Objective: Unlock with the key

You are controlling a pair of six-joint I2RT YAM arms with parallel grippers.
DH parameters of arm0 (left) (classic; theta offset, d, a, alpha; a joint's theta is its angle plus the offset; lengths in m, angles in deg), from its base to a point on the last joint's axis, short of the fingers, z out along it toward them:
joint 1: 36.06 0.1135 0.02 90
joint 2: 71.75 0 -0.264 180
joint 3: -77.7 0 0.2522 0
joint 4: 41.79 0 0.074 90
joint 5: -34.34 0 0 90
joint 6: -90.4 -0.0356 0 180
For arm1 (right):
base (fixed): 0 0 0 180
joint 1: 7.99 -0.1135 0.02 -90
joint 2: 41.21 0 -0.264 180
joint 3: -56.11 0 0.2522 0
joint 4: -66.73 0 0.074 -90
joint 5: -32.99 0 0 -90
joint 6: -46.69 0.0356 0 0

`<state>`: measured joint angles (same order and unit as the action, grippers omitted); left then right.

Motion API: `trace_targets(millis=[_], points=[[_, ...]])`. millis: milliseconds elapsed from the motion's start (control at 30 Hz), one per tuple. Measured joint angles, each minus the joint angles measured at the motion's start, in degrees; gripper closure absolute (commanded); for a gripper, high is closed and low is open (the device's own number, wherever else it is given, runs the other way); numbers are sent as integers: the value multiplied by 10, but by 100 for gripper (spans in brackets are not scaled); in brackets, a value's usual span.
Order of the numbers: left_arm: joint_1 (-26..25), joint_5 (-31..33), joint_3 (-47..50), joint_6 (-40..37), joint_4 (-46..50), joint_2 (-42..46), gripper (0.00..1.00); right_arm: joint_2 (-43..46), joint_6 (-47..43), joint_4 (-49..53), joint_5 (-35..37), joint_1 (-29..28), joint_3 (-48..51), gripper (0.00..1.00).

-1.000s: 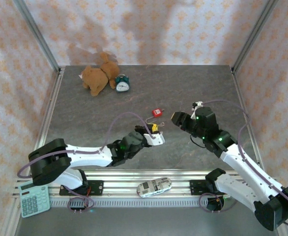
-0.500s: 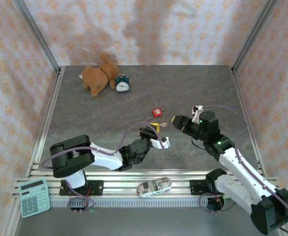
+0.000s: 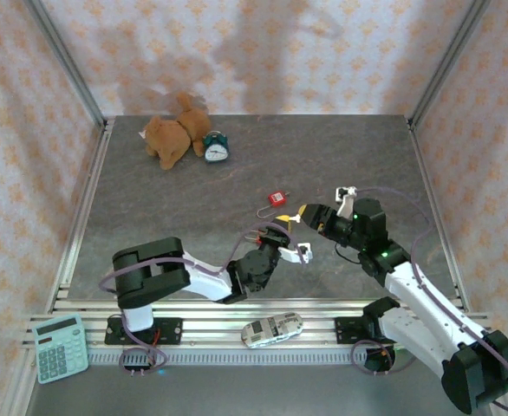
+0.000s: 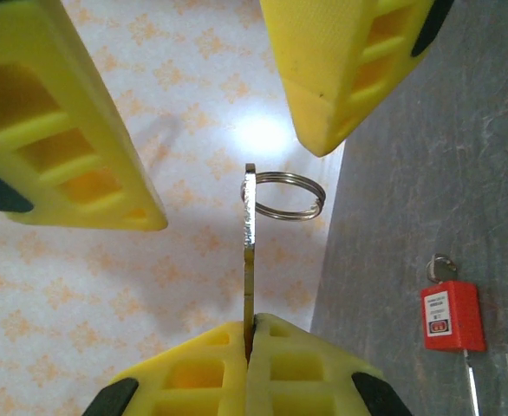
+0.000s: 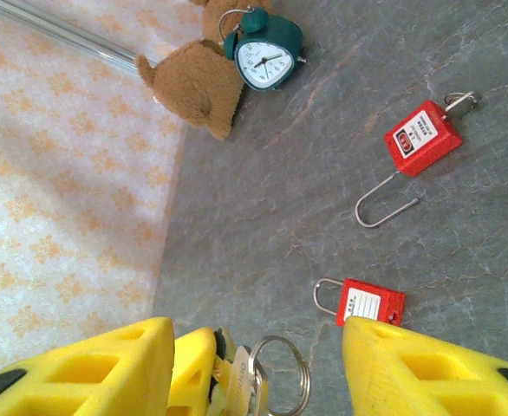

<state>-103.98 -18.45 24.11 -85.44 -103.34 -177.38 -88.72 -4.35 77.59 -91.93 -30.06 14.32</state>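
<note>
The clock (image 3: 216, 147) sits just right of the bear (image 3: 172, 137) at the table's (image 3: 150, 208) back. A padlock (image 3: 276, 198) lies mid-table.

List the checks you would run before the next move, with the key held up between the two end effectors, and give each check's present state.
1. Key clamped in the left end effector: ok, the blade is pinched and the key ring is free above it.
2. Right end effector open on either side of the key ring: ok.
3. Right fingers gripping the key: not ok, there are gaps on both sides.
4. Long-shackle padlock and smaller padlock lying flat on the table: ok.
5. Which padlock this key fits: cannot tell.
</note>
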Motion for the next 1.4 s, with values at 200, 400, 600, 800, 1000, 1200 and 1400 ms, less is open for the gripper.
trace_targets(millis=[200, 400, 600, 800, 1000, 1200, 1400], points=[[-5, 9, -5, -19, -18, -15, 100, -12, 26, -28, -12, 2, 15, 53], [-7, 10, -5, -24, -26, -15, 100, -23, 49, -54, -27, 2, 16, 67], [-7, 10, -6, -24, -26, -17, 100, -37, 63, -74, -31, 2, 16, 74], [-7, 10, -6, -24, -26, -18, 100, -54, 72, -87, -38, 2, 16, 81], [-7, 12, -6, -23, -30, -18, 100, -52, 76, -87, -41, 2, 16, 86], [-7, 15, -7, -23, -35, -18, 100, -38, 76, -82, -41, 2, 16, 82], [-6, 25, -15, -24, -35, -25, 100, -37, 78, -78, -44, 2, 16, 85]])
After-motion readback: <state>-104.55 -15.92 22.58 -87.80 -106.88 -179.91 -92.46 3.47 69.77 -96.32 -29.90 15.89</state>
